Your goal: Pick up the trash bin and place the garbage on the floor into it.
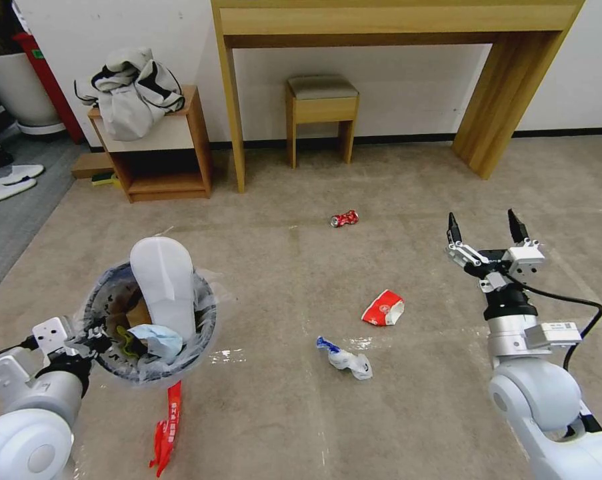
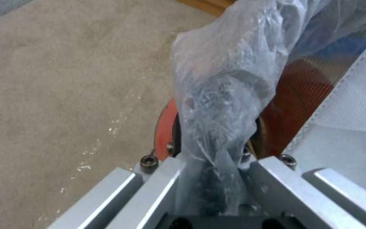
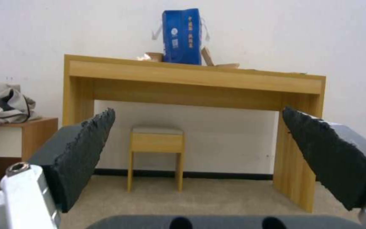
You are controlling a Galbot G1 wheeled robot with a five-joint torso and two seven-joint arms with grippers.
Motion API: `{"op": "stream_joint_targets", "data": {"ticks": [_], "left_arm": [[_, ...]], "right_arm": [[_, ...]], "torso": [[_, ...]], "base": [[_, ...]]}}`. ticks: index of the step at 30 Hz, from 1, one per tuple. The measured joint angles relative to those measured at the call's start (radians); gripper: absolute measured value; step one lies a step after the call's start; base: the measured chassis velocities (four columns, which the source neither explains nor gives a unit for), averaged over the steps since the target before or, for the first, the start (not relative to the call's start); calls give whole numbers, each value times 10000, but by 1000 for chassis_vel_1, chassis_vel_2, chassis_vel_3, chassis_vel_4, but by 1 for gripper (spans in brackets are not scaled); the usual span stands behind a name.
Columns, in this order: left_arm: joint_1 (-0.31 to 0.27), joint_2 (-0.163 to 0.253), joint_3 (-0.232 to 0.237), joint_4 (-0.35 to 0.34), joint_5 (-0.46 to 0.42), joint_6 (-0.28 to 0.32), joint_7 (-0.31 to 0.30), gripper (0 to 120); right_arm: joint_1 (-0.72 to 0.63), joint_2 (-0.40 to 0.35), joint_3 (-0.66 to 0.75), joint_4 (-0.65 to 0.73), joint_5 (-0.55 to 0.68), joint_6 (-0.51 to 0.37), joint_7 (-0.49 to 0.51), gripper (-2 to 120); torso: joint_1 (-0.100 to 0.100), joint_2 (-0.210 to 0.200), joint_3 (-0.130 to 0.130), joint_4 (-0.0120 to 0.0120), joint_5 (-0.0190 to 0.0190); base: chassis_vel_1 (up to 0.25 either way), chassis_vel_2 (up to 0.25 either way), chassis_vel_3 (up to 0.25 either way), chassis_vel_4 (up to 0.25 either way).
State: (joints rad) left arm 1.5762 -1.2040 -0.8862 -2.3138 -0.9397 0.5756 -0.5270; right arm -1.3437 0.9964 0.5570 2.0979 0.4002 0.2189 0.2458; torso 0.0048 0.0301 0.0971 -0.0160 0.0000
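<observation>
Now head view: left pincer (image 1: pixel 91 339) clamped on trash bin (image 1: pixel 147 320) rim, carrying it above the floor (image 1: pixel 281 413) by red wrapper (image 1: pixel 167 427); left wrist: liner bag (image 2: pixel 229 95) pinched too; right wrist: right pincer (image 3: pixel 200 159) apart, free for litter.

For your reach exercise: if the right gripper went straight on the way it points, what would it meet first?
The right gripper, open and empty, points at the wooden desk, which looks first in line, though depth is unclear.
</observation>
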Motion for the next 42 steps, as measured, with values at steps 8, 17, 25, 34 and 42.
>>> {"op": "stream_joint_targets", "data": {"ticks": [8, 17, 25, 34, 42], "left_arm": [[-153, -7, 123, 160, 42, -24, 5, 0], [-263, -51, 159, 249, 60, -26, 7, 0], [-364, -80, 178, 481, 98, -38, 13, 0], [-526, -107, 281, 789, 203, -65, 18, 0], [-657, -199, 378, 1028, 322, -105, 34, 0]], "right_arm": [[449, -460, -245, 282, 573, -679, 69, 100], [2247, -1582, -2313, 728, 1761, -2448, 731, 100], [3531, -1827, -3593, 398, 2008, -2983, 1144, 100], [6463, -3626, -7209, 14, 4576, -6928, 1715, 100], [8204, -3806, -9799, -883, 4729, -9055, 537, 100]], "torso": [[0, 0, 0, -1, 0], [0, 0, 1, 1, 0], [0, 0, 1, -1, 0], [0, 0, 1, -1, -1], [0, 0, 2, 0, 3]], "base": [[0, 0, 0, 0], [0, 0, 0, 0], [0, 0, 0, 0], [0, 0, 0, 0], [0, 0, 0, 0]]}}
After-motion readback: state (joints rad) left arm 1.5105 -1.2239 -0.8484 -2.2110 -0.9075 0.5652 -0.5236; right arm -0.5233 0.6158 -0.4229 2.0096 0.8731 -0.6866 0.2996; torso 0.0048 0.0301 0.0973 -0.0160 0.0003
